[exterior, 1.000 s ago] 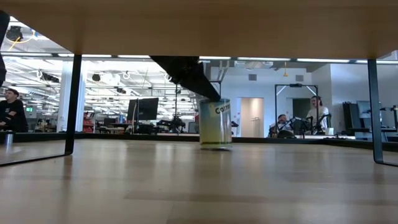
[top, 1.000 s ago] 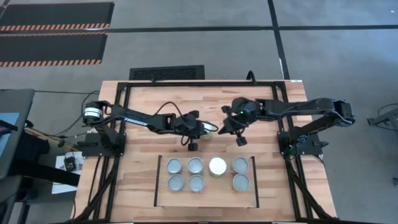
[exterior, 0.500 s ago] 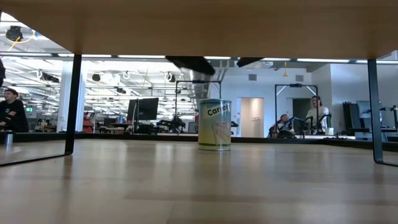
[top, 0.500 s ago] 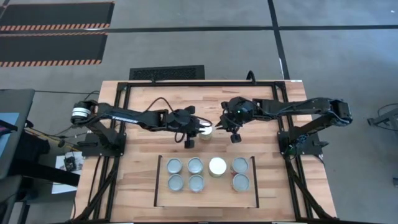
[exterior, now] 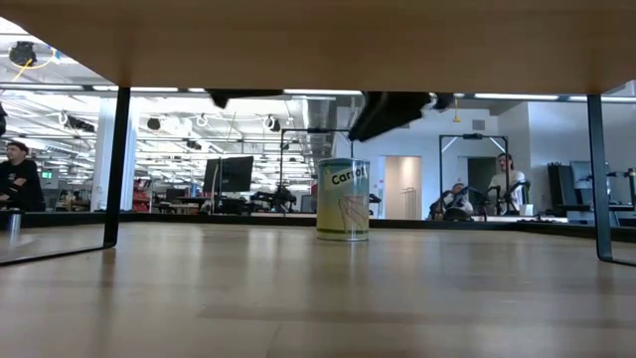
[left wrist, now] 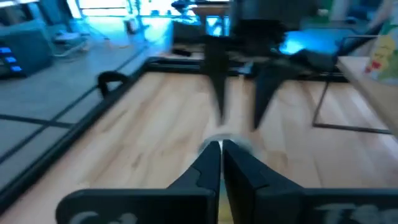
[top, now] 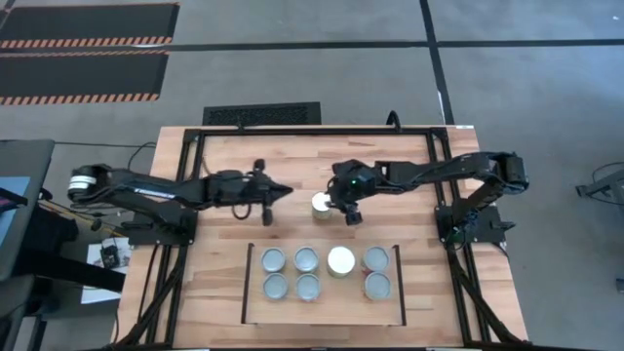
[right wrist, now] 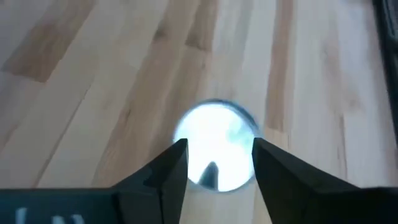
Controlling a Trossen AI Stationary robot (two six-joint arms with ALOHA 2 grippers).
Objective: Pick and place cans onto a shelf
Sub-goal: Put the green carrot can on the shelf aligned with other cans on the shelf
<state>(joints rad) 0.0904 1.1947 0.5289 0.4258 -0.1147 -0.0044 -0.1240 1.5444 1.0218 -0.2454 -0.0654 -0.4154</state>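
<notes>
Standing on the shelf point(top: 255, 310), lower middle of the high view: seven cans point(top: 307, 258), four in the far row and three in the near row.
White top: one shelf can point(top: 341, 259) has it, third along in the far row.
Shelf rails: thin and black, one at each side of the light wood.
Loose can point(top: 321, 204): stands upright on the table point(top: 409, 185), middle of the high view, beyond the shelf. The low view shows a yellow-green label on it.
Right gripper point(top: 336, 203): just over the loose can, coming from the right. Its fingers point(right wrist: 166, 171) are half open and still opening, above the round top, not squeezing it.
Left gripper point(top: 281, 190): left of the loose can and apart from it. Its fingers point(left wrist: 205, 167) are pressed together and hold nothing.
</notes>
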